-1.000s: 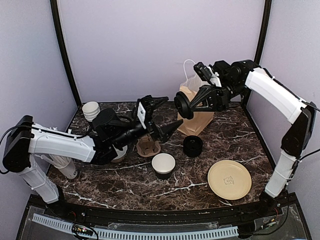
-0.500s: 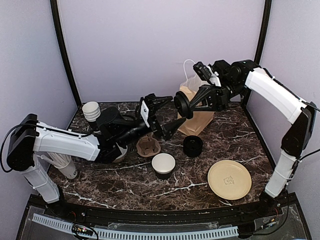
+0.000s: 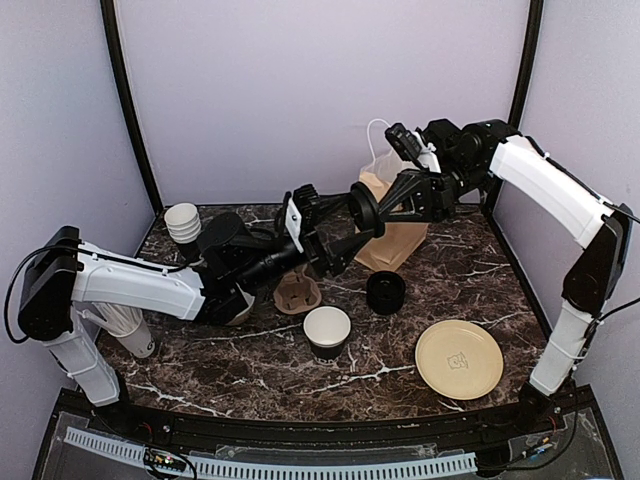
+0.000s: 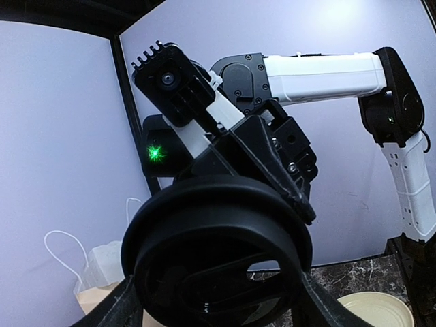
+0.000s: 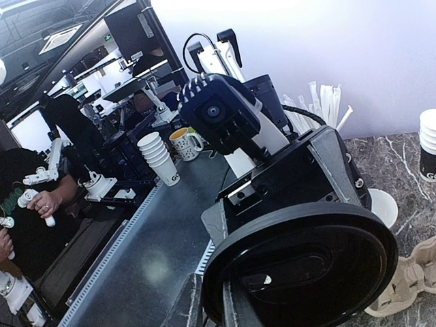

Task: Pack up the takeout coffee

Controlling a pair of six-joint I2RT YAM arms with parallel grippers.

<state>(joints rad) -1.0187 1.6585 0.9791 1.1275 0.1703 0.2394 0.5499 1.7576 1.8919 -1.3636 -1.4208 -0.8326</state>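
Early stage: right gripper pinches 1 lid upper centre, left gripper spread around it; cup unlidded, nothing packed yet.

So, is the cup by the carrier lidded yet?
No, open: the cup shows its white inside, and a black lid is up in the right hand.

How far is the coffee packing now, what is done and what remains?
Done: nothing packed; the cup stands lidless, the carrier is empty. In hand: the right gripper holds a lid in the air, the jaws of the left gripper either side of it. Left: lid the cup, load the bag.
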